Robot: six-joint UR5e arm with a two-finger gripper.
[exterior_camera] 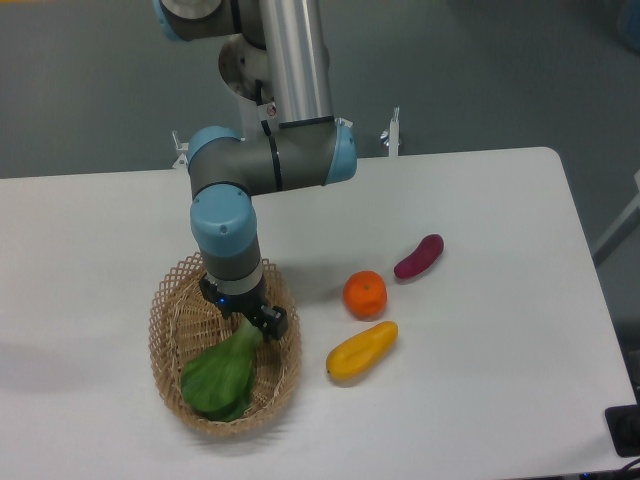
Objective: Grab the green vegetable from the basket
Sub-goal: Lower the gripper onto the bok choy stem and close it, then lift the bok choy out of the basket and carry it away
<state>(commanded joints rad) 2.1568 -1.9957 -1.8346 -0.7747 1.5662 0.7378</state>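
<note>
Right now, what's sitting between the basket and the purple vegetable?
The orange fruit sits between the basket and the purple vegetable, in the fixed camera view.

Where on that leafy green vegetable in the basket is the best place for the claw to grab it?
Probably the pale stalk end of the green vegetable, coming from above. It lies tilted in the basket, stalk up toward the rim's right side, and the stalk is narrow and firm-looking, whereas the broad leaves low in the basket look floppy. The gripper is already at that stalk; whether it has closed is unclear.
</note>
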